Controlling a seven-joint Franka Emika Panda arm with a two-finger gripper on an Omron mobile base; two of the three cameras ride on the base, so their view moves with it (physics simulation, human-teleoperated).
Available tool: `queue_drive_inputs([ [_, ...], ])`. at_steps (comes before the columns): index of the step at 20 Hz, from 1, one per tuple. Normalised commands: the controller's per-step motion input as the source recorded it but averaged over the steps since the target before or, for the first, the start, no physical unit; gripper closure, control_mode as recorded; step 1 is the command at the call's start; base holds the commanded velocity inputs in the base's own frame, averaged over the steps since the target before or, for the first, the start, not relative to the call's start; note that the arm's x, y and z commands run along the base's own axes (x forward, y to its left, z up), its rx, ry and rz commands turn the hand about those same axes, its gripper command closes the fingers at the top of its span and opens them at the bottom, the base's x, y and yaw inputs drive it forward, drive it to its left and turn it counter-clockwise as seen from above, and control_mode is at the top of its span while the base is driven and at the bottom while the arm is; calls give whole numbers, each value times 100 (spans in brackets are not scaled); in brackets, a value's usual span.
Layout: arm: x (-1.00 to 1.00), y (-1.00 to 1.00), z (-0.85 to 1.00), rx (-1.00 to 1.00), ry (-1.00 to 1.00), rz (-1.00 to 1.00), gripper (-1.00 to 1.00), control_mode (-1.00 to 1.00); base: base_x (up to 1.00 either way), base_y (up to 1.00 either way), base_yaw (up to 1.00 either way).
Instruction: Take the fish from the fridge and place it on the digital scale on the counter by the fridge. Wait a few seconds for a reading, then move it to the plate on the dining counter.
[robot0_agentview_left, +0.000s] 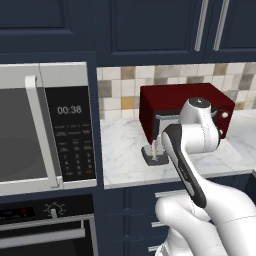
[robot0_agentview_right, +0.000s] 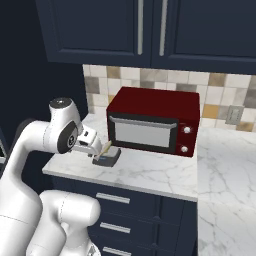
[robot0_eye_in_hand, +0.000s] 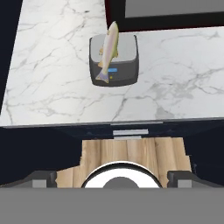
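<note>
1. A dark-red toaster oven (robot0_agentview_right: 152, 120) stands on the white marble worktop (robot0_agentview_right: 150, 172), against a tiled backsplash (robot0_agentview_right: 210, 82).
2. A built-in microwave (robot0_agentview_left: 47, 125) shows 00:38, with an oven (robot0_agentview_left: 47, 225) below it.
3. Navy upper cabinets (robot0_agentview_right: 150, 30) hang above; navy drawers (robot0_agentview_right: 115, 210) sit below.

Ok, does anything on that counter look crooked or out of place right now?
The fish lies slantwise on the digital scale, covering part of the display, with its head past the rear edge toward the dark-red box and its tail near the front. Nothing looks spilled or damaged.
</note>
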Motion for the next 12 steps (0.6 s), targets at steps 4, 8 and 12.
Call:
queue_drive_inputs([
  [4,0,0,0,0,0,0,-100,-100,0,0,0],
  [8,0,0,0,0,0,0,-100,-100,0,0,0],
  [12,0,0,0,0,0,0,-100,-100,0,0,0],
])
